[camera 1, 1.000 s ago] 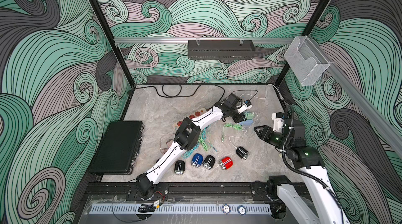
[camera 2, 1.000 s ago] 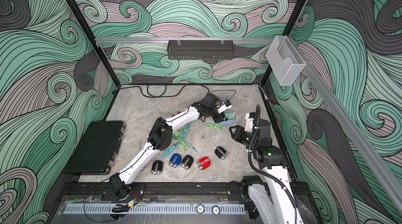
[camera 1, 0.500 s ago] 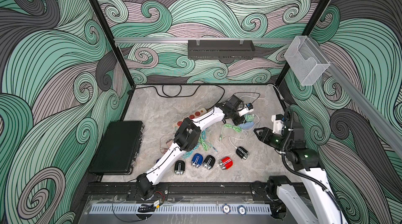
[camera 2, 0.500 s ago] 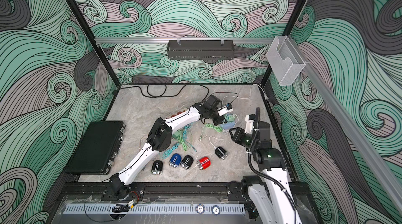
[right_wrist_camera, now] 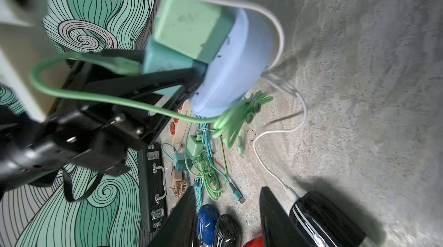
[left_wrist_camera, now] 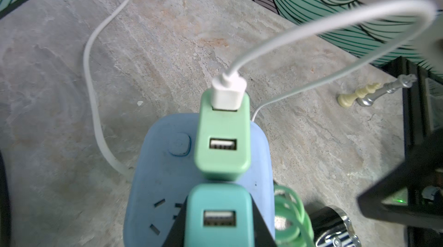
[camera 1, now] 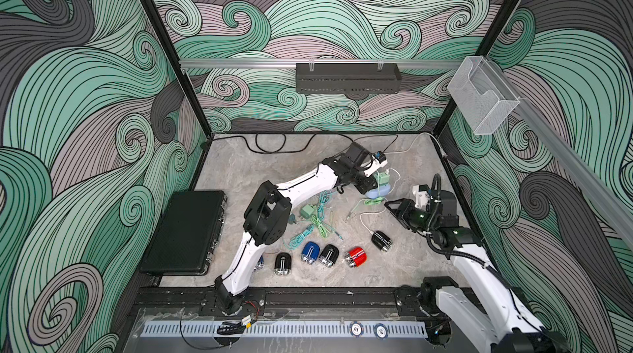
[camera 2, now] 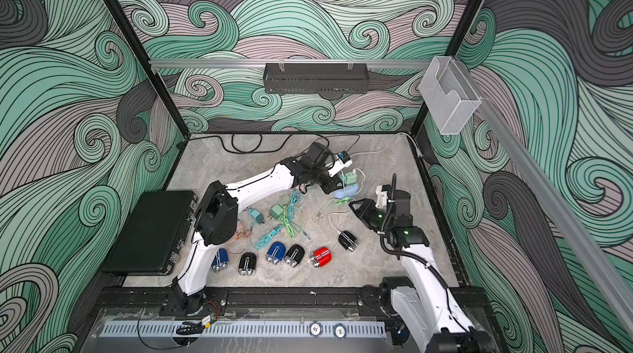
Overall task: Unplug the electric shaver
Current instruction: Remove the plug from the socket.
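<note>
L gripper [left_wrist_camera: 219, 232] is clamped tight on the teal adapter [left_wrist_camera: 218, 203], w/ black fingers [left_wrist_camera: 177, 230] on either side of it. That adapter sits plugged into the blue power strip [left_wrist_camera: 153, 186]. The next socket along the strip holds a light-green adapter [left_wrist_camera: 221, 152] w/ a white USB plug [left_wrist_camera: 229, 92] in its far port. A white cable [left_wrist_camera: 311, 25] loops off from the plug.

R gripper [right_wrist_camera: 227, 188] is partway open w/ nothing btwn its jaws. Its tips are near the strip, on the side facing the shaver.

Electric shaver [camera 1: 381, 240], black, lies on its side on the worktop [camera 1: 239, 169], apart from the strip and toward the robot bases. Its long axis runs diagonal. The cable end, w/ the white cable plugged in, faces the strip. The silver head end points away from it.
</note>
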`<state>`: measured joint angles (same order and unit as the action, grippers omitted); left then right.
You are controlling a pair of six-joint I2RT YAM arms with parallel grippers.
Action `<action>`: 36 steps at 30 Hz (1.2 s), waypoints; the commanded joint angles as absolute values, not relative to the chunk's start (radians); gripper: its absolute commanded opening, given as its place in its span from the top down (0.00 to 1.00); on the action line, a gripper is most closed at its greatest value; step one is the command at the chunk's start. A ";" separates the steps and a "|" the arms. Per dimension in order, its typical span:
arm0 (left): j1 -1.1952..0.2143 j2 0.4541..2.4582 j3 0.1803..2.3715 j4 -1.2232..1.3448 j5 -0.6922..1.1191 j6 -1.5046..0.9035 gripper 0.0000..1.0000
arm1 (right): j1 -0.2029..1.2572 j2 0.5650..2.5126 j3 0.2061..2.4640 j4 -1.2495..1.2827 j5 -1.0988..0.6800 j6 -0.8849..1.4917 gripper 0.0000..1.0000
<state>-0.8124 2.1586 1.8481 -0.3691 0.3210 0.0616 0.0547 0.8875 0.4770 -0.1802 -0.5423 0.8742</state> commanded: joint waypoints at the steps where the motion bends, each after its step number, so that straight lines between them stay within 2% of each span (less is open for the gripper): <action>1: -0.798 2.076 1.777 -0.244 0.315 -0.072 0.94 | 0.051 0.949 0.452 0.120 -0.577 1.077 0.53; 9: -0.795 1.996 1.621 -0.059 0.314 -0.197 0.96 | 0.059 1.086 0.444 0.339 -0.552 1.186 0.45; 24: -0.799 1.938 1.494 0.138 0.385 -0.201 0.98 | 0.069 1.211 0.471 0.408 -0.512 1.192 0.45; 32: -0.805 1.931 1.469 0.191 0.422 -0.214 0.98 | 0.094 1.289 0.475 0.512 -0.504 1.214 0.50; 36: -0.807 1.924 1.446 0.225 0.424 -0.234 0.98 | 0.103 1.305 0.455 0.550 -0.491 1.234 0.60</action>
<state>-0.7959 1.9930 1.4387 0.1093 0.3710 -0.2153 0.0929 1.2945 0.4580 0.5003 -0.5194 1.1995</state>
